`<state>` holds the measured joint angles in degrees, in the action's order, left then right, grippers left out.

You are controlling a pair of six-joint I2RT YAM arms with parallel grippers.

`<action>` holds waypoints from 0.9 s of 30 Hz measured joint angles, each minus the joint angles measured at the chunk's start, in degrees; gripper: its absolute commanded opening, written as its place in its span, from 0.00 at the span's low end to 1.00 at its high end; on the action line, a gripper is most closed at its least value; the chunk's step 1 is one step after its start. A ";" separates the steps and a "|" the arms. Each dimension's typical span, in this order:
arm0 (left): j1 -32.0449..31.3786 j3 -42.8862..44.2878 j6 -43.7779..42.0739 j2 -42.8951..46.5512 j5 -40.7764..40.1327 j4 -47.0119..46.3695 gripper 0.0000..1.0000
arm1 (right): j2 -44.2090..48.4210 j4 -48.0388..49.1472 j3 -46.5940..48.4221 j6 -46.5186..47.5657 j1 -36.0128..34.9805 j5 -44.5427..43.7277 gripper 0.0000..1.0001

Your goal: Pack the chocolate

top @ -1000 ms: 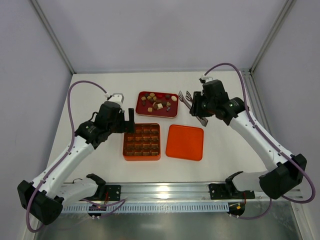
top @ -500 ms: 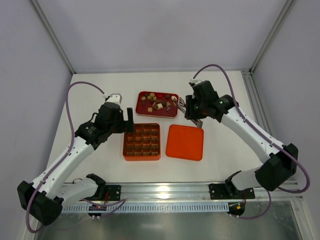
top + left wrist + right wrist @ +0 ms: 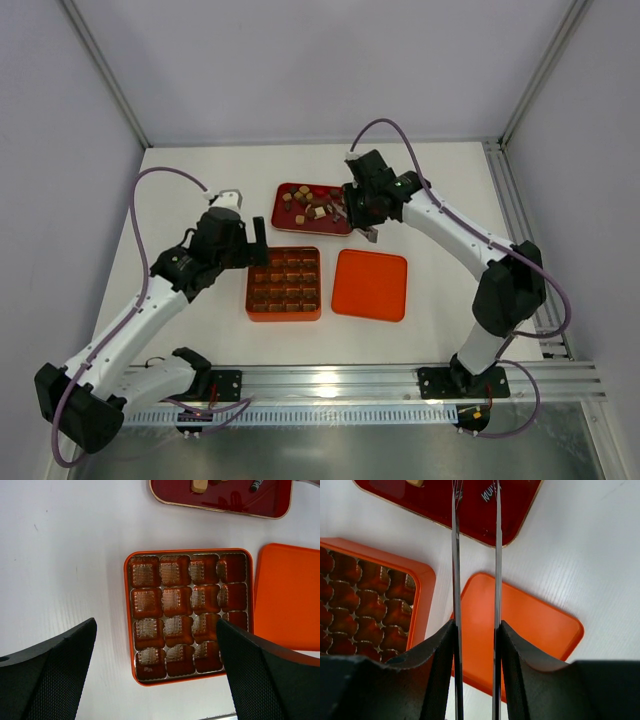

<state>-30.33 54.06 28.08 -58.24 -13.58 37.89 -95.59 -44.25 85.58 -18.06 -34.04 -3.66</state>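
Orange gridded box (image 3: 284, 283) lies under my left gripper (image 3: 156, 622), whose jaws stand spread wide and hold nothing; just beyond it the dark red tray (image 3: 283, 222) carries the loose chocolate (image 3: 318, 211). My right gripper (image 3: 476, 625) is clamped on thin metal tweezers (image 3: 455, 555), their tips reaching over that tray. I judge the pieces light, hard, slick and easily marked, so I'd pinch one gently across opposite flat sides.

White arms (image 3: 120, 335), black textured end effectors (image 3: 252, 240), purple cables (image 3: 385, 123).
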 measured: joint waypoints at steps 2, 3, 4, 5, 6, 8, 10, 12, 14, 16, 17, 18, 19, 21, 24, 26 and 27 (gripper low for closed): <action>0.00 0.00 0.00 0.26 -0.24 -0.04 1.00 | -2.75 0.02 2.34 0.02 -0.74 -0.33 0.41; 0.00 0.00 -0.02 0.39 -0.37 -0.04 1.00 | -4.13 0.15 3.56 0.00 -1.27 -0.46 0.41; 0.00 0.00 -0.02 0.50 -0.39 -0.07 1.00 | -5.40 0.24 4.61 0.00 -1.73 -0.61 0.41; 0.00 0.00 -0.02 0.61 -0.42 -0.04 1.00 | -6.60 0.44 5.60 0.00 -2.23 -0.70 0.41; 0.00 0.00 -0.02 0.72 -0.46 -0.04 1.00 | -7.67 0.59 6.36 0.00 -2.60 -0.76 0.41; 0.00 0.00 -0.04 0.87 -0.59 -0.04 1.00 | -9.42 0.61 7.48 0.02 -3.10 -1.16 0.41; 0.00 0.00 -0.04 0.98 -0.76 -0.04 1.00 | -10.71 0.28 8.76 0.09 -3.52 -1.60 0.41; 0.00 0.00 -0.04 1.05 -0.85 -0.04 1.00 | -12.11 0.26 10.27 0.26 -3.50 -2.19 0.41; 0.00 0.00 -0.04 1.09 -0.90 -0.07 1.00 | -13.22 0.09 11.63 0.42 -3.48 -2.73 0.41; 0.00 0.00 -0.04 1.14 -0.94 -0.04 1.00 | -14.45 -0.20 13.31 0.59 -3.39 -3.26 0.41; 0.00 0.00 -0.04 1.16 -0.94 -0.04 1.00 | -14.97 -0.22 13.94 0.66 -3.37 -3.43 0.41; 0.00 0.00 -0.04 1.16 -0.96 -0.04 1.00 | -15.52 -0.39 14.64 0.72 -3.34 -3.69 0.41; 0.00 0.00 -0.07 1.16 -0.98 -0.04 1.00 | -16.00 -0.46 15.23 0.85 -3.32 -3.82 0.41; 0.00 0.00 -0.07 1.16 -0.98 -0.04 1.00 | -16.72 -0.74 16.11 1.09 -3.34 -3.93 0.41; 0.00 0.00 -0.09 1.18 -0.98 -0.04 1.00 | -17.79 -1.29 17.44 1.40 -3.34 -3.98 0.41; 0.00 0.00 -0.07 1.27 -0.98 -0.02 1.00 | -18.29 -1.31 17.75 1.51 -3.34 -3.96 0.42; 0.00 0.00 -0.07 1.33 -0.98 -0.02 1.00 | -18.45 -1.44 17.75 1.51 -3.34 -3.98 0.44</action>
<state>-30.33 54.06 28.01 -56.90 -14.57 37.87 -114.04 -45.69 103.33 -16.56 -37.39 -7.64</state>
